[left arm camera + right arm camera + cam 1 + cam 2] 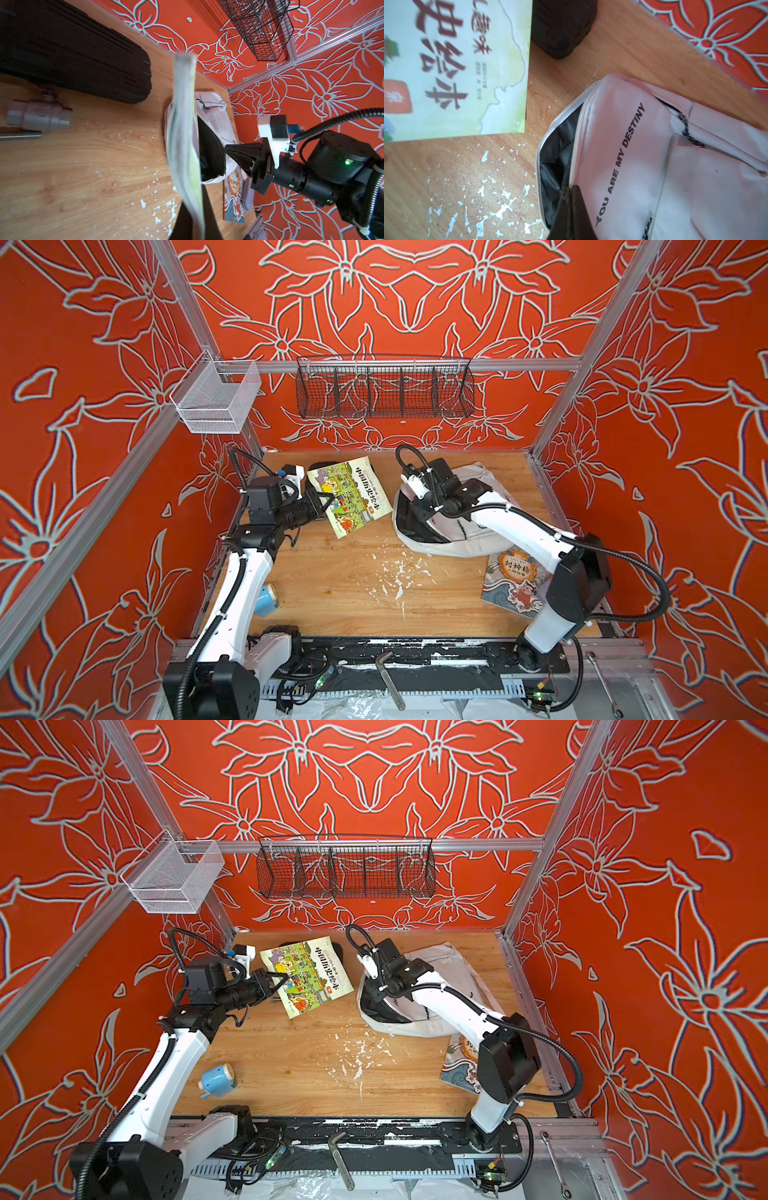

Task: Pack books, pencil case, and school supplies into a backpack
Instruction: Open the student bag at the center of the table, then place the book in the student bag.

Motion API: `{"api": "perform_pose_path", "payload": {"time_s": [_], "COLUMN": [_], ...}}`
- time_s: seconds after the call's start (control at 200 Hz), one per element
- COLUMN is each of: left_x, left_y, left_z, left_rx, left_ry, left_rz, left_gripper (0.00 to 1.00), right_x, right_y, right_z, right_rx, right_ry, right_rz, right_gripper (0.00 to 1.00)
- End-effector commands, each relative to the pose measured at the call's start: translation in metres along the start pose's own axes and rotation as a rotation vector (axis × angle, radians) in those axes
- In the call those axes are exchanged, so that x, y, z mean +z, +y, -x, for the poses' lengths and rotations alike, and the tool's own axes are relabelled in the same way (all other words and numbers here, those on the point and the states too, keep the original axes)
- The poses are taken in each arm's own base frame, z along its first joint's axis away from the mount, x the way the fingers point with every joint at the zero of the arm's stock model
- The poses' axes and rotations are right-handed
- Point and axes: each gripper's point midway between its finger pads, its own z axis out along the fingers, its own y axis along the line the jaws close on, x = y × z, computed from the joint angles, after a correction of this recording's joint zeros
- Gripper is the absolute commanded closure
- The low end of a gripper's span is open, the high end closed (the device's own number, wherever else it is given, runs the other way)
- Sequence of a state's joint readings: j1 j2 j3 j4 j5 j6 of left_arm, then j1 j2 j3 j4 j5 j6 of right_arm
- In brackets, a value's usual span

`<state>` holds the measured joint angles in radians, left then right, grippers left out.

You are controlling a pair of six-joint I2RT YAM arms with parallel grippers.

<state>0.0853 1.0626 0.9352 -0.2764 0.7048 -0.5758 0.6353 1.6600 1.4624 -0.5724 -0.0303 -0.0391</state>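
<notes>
My left hand point(328, 502) holds one book point(353, 493) above the surface point(332, 585), with the backpack point(469, 531) to its right, my right hand point(226, 148) at the backpack's mouth, the other book point(515, 580) just beside the backpack's near edge, and the sharpener point(217, 1079) well nearer to me than my left hand.

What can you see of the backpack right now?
The backpack is white soft fabric with black "YOU ARE MY DESTINY" print, a front pocket and black cord zip pulls. It lies on the wooden table, toward the far right, partly hidden under the right arm. Its main zip is open, showing dark lining. The shut fingers of the right gripper appear to pinch the opening's rim, holding it agape. The blue book lies right at its near edge.
</notes>
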Motion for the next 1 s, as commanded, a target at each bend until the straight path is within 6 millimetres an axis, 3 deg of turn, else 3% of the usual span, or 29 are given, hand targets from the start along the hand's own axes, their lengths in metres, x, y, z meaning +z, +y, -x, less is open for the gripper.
{"api": "perform_pose_path", "payload": {"time_s": [0.0, 0.22, 0.5, 0.61, 0.716, 0.841, 0.991], "left_x": [0.009, 0.029, 0.079, 0.099, 0.108, 0.122, 0.161], "left_y": [-0.013, -0.006, -0.008, -0.007, 0.001, 0.003, -0.002], "left_z": [-0.002, -0.020, -0.032, -0.049, -0.061, -0.072, -0.076], "left_rx": [-0.091, -0.146, -0.197, -0.224, -0.257, -0.273, -0.270], "left_ry": [0.025, 0.054, 0.138, 0.241, 0.271, 0.302, 0.310], "left_rz": [-0.129, -0.166, -0.216, -0.201, -0.189, -0.206, -0.270], "left_gripper": [1.00, 1.00, 1.00, 1.00, 1.00, 1.00, 1.00], "right_x": [-0.012, -0.028, -0.041, -0.051, -0.062, -0.067, -0.059], "right_y": [0.007, 0.011, 0.016, 0.013, 0.009, 0.023, 0.042], "right_z": [0.007, 0.020, 0.033, 0.044, 0.055, 0.070, 0.078], "right_rx": [0.041, 0.045, 0.091, 0.111, 0.131, 0.124, 0.116], "right_ry": [-0.050, -0.109, -0.158, -0.199, -0.231, -0.264, -0.246], "right_rz": [0.055, 0.097, 0.135, 0.124, 0.122, 0.214, 0.328], "right_gripper": [1.00, 1.00, 1.00, 1.00, 1.00, 1.00, 1.00]}}
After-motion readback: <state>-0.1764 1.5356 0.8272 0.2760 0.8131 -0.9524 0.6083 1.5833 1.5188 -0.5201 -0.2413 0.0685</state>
